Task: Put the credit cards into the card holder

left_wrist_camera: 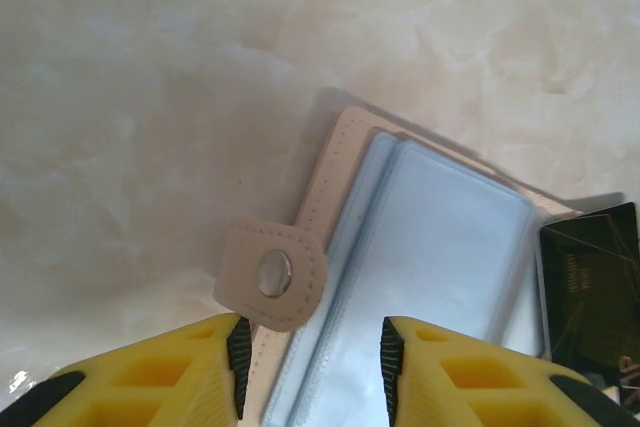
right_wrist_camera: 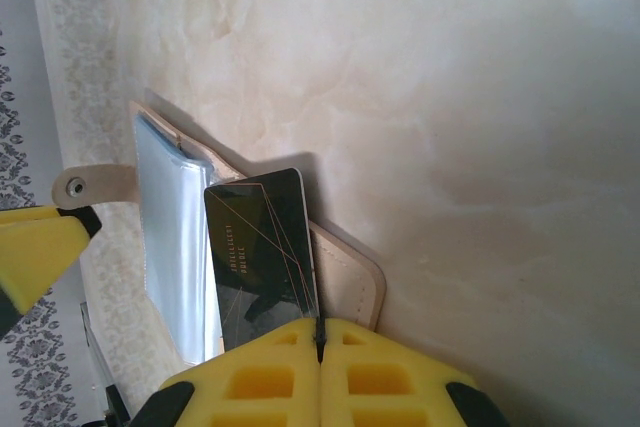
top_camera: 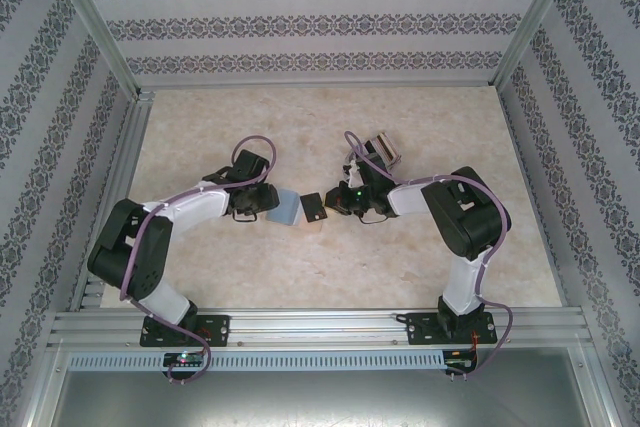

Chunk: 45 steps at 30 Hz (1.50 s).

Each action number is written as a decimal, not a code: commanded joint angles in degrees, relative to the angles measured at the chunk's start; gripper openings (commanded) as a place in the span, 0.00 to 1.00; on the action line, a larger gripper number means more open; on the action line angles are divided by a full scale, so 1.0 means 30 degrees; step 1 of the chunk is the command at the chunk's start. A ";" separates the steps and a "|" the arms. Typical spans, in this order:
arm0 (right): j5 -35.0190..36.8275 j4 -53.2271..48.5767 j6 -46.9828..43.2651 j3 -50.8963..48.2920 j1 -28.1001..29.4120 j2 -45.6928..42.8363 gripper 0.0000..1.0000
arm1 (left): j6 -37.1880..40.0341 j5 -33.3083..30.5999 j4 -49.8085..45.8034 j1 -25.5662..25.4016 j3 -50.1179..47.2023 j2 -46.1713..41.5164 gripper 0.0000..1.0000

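The card holder (top_camera: 285, 207) lies open on the table, beige leather with clear plastic sleeves (left_wrist_camera: 440, 247) and a snap tab (left_wrist_camera: 272, 275). My left gripper (left_wrist_camera: 315, 367) is open. Its yellow fingers straddle the holder's near edge, and the left pad (left_wrist_camera: 238, 357) sits right by the tab. My right gripper (right_wrist_camera: 320, 325) is shut on the edge of a black credit card (right_wrist_camera: 260, 247). The card is tilted over the holder's right half (right_wrist_camera: 350, 277), its far end beside the sleeves (right_wrist_camera: 170, 237). The same card (left_wrist_camera: 590, 287) shows at the right edge of the left wrist view.
A small pale and dark striped object (top_camera: 385, 150) lies on the table just behind the right arm. Patterned walls and metal rails (top_camera: 110, 217) enclose the marbled tabletop (top_camera: 300, 117). Both arms reach inward and meet near the table's middle.
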 commanded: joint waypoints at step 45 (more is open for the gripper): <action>0.0481 -0.0264 0.0192 0.0032 0.0761 -0.0644 0.08 | -0.2815 0.2806 0.3028 -0.0287 -0.3220 -0.0761 0.21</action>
